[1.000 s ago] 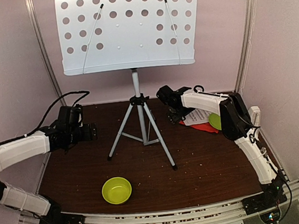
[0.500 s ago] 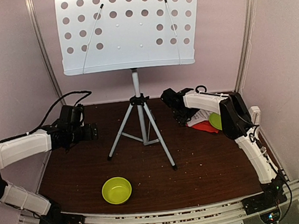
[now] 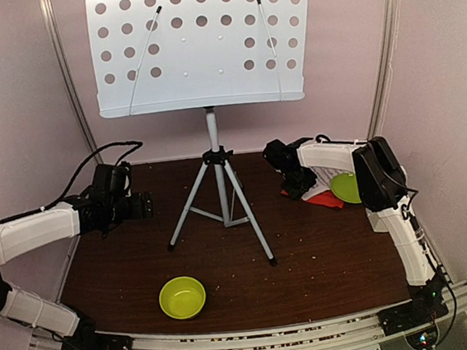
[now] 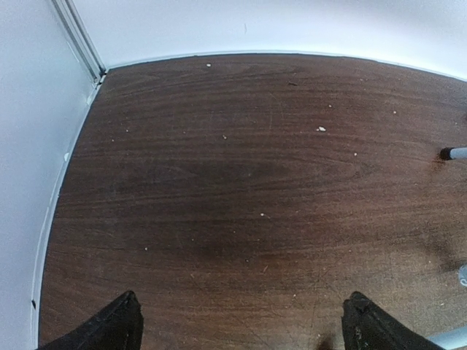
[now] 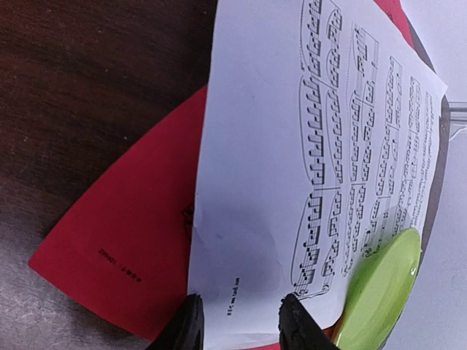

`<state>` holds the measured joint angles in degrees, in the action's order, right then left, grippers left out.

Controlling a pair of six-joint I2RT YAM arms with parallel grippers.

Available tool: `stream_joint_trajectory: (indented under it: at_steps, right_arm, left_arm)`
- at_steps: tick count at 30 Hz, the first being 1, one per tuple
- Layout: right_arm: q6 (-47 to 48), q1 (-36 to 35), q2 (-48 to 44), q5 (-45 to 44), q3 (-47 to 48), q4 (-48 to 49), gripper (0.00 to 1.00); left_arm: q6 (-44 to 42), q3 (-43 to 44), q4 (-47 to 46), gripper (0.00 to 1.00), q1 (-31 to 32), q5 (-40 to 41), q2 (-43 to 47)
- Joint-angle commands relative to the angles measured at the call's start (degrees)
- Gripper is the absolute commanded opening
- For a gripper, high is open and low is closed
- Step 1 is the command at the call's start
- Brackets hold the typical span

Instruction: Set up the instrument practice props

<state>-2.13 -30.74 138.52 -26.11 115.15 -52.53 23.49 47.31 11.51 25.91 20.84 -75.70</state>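
Pickup step: the white page (image 5: 255, 182) (on the red page (image 5: 131, 240), right tabletop (image 5: 87, 87)) is straddled by half-open right fingers (image 5: 191, 324), unclamped. Left fingers (image 4: 109, 324) are spread wide, empty. Closure, then transfer to the stand (image 3: 196, 46), is required.

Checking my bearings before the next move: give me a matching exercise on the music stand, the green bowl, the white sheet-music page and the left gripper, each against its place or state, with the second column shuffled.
1. music stand
2. green bowl
3. white sheet-music page
4. left gripper

A. lies on the red page, far right side
B. open, above bare table
C. near the front edge, left of centre
D. standing upright, middle back

Pairs: 1-D, 2-C, 3-A, 4-B.
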Motion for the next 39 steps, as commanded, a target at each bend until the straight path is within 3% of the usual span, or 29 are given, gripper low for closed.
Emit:
stream_joint_trajectory:
  at_steps: [1,9,14,27,33,39]
  right_arm:
    - [-1.16,0.50,-1.63,5.35,-1.96,-1.97,0.35]
    - [-5.03,3.10,-3.79,21.85,-5.99,-2.98,0.25]
    - [-5.56,4.10,-6.43,30.42,-10.49,-2.76,0.24]
    - [-6.57,4.08,-17.11,46.50,-34.26,4.82,0.22]
    - [-3.43,2.14,-26.40,45.53,-46.98,9.86,0.22]
    - [-3.68,-1.18,-35.35,40.84,-45.84,12.20,0.31]
  left_arm:
    - [-0.28,-1.02,-2.54,0.98,-0.34,0.61,2.23]
    - [-0.87,-1.69,-1.35,0.98,-0.40,1.49,4.44]
    - [-1.14,-2.13,-1.05,0.98,-0.42,1.83,5.36]
    - [-1.72,-2.46,-0.45,0.98,-0.36,2.19,6.83]
    - [-2.02,-2.66,-0.39,0.98,-0.42,1.81,6.91]
    - [-2.55,-2.02,-0.61,0.98,-0.42,1.19,6.55]
